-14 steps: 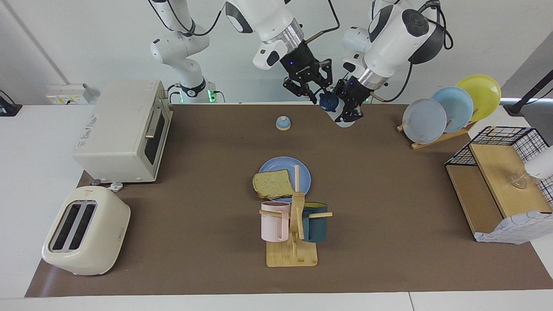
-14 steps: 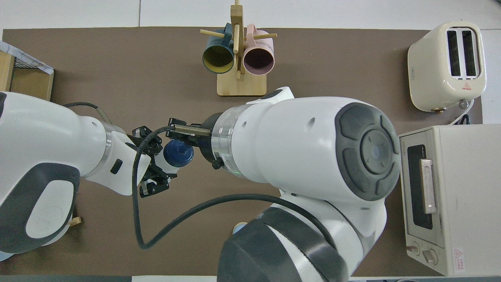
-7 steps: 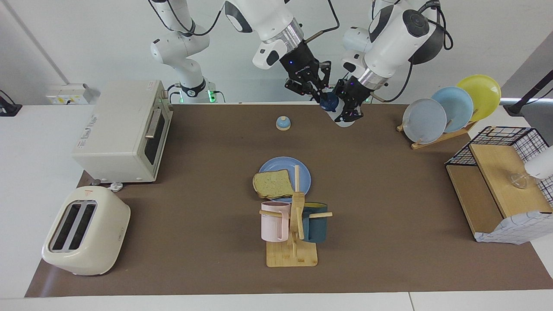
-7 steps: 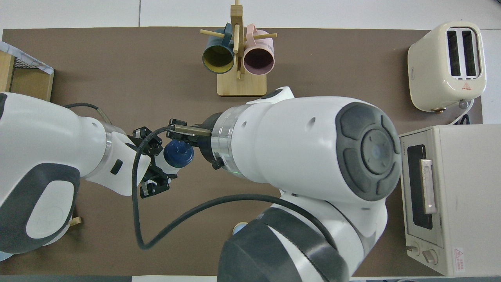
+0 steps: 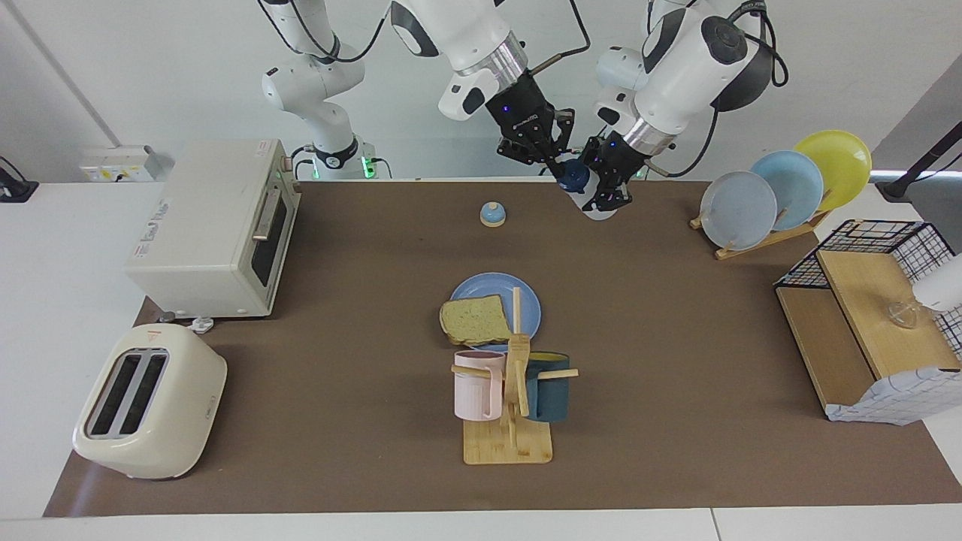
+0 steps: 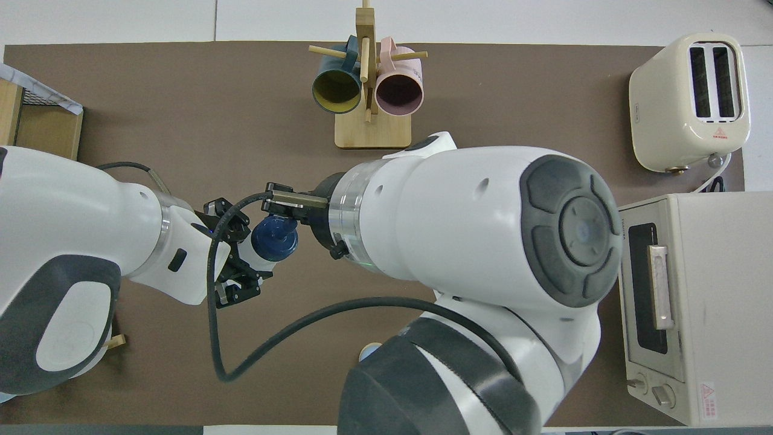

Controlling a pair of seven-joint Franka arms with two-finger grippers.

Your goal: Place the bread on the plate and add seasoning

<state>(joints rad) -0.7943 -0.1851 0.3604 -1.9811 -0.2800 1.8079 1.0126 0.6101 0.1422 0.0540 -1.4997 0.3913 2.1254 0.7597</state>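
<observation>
- Gripping of the seasoning bottle (image 5: 591, 197) is seen at the left claw (image 5: 606, 182): fingers clamped on the translucent body, bottle tilted in the air over the table (image 5: 361, 248) edge nearest the robots.
- Right claw (image 5: 558, 167) is empty, close to the navy cap (image 6: 275, 237); fingertips drawn together, so cap removal is judged the step in hand.
- Risk: cap could slip from a pinch, or the bottle be twisted in the left claw, smooth plastic being the cause; contents could be spilled off target if it is opened while tilted.
- Bread (image 5: 474, 318), square, pale tan, porous, darker crust, is laid on the round flat blue plate (image 5: 530, 300), overhanging its rim, mid-table, just beside the wooden mug rack (image 5: 513, 409).
- Small domed bell (image 5: 492, 214) is left between plate and claws, well apart from both.
</observation>
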